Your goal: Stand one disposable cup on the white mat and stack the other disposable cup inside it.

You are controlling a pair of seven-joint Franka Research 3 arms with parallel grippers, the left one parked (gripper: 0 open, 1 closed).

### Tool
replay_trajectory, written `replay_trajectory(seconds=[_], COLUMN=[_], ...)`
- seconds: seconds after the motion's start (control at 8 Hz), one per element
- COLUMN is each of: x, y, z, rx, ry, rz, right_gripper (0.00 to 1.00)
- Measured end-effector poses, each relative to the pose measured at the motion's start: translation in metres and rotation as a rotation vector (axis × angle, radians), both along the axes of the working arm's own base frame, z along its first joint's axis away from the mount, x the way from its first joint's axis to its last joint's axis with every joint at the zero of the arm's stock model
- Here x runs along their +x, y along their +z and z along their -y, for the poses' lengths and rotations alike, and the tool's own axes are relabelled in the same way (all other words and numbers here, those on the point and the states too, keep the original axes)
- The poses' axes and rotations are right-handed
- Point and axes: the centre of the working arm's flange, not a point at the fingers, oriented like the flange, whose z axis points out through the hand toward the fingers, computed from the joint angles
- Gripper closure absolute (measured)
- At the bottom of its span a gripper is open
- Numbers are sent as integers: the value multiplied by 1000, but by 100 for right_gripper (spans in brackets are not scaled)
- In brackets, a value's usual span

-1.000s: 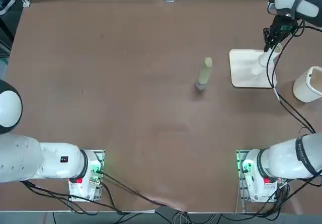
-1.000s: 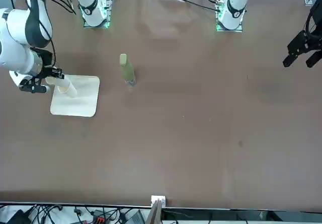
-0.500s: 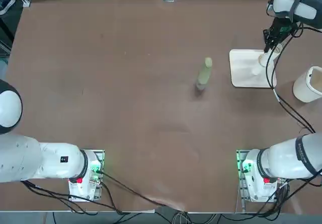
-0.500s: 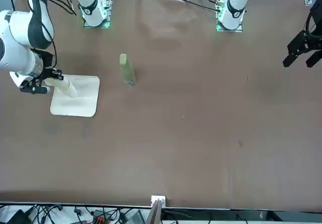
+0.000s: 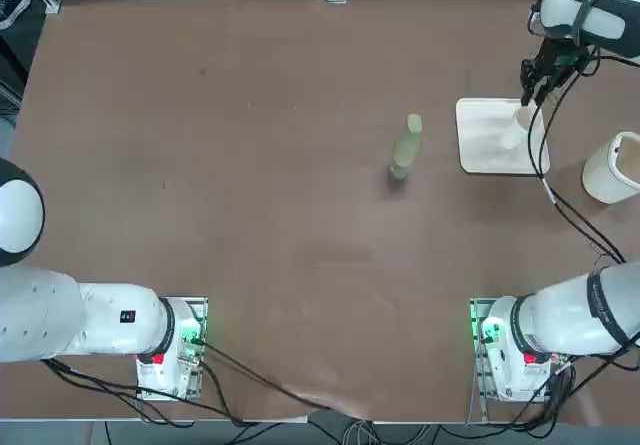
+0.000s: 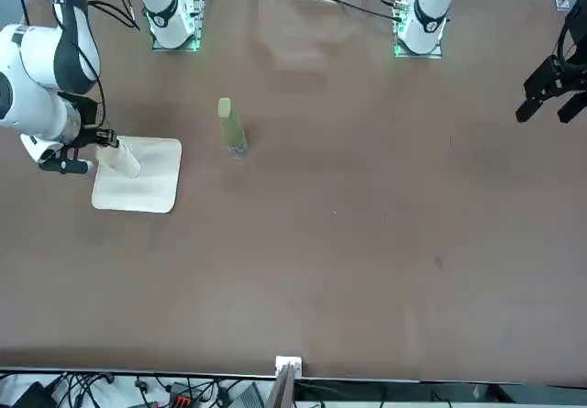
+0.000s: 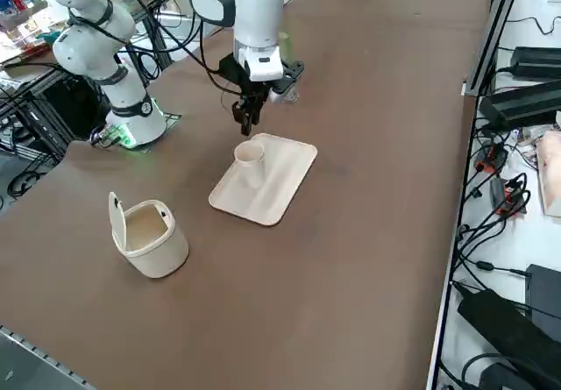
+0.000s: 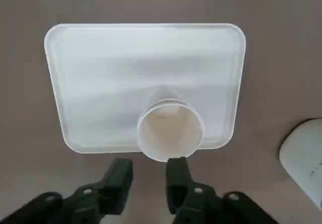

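Observation:
A disposable cup (image 8: pixel 171 133) stands upright, mouth up, on the white mat (image 8: pixel 100 83) near the mat's edge. A ridge around its side looks like a second cup's rim, but I cannot tell whether two cups are nested. The same cup (image 5: pixel 522 117) (image 6: pixel 121 160) (image 7: pixel 250 156) rests on the mat (image 5: pixel 490 150) (image 6: pixel 151 192) (image 7: pixel 272 188) at the table's far right. My right gripper (image 8: pixel 148 171) (image 7: pixel 244 127) (image 5: pixel 532 87) hovers just above and beside the cup, open, fingers slightly apart with nothing between them.
A round white bucket-like container (image 5: pixel 612 168) (image 7: pixel 149 237) (image 8: pixel 304 153) stands just beyond the mat's near right corner. A tall yellow-green bottle-like object (image 5: pixel 406 150) (image 6: pixel 231 128) stands left of the mat, toward the table's middle.
The right gripper's fingers parted and let go of the cup, which stays standing on the mat. The gripper has hardly moved.

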Motion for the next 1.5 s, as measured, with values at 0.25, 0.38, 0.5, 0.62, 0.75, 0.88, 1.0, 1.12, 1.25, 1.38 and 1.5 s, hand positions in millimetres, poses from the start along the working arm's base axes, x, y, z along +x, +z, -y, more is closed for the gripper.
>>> replay_trajectory(seconds=[0.25,0.38,0.5,0.62,0.75,0.88,1.0,1.12,1.25,1.38,1.5], x=[10,19,28,33,35,33,30,26,21,14,3], y=[20,48,88,136,180,217,246,261,270,282,293], z=[1,2,3,3,1,-3,-6,-5,-5,-7,-6], rx=[-5,-8,-11,-8,11,50,83,97,100,103,106], ry=[0,-3,-9,-16,-25,-35,-41,-45,-46,-42,-42], rz=[36,53,69,98,132,161,177,173,168,176,179], right_gripper=[12,0,0,0,0,0,0,0,0,0,0])
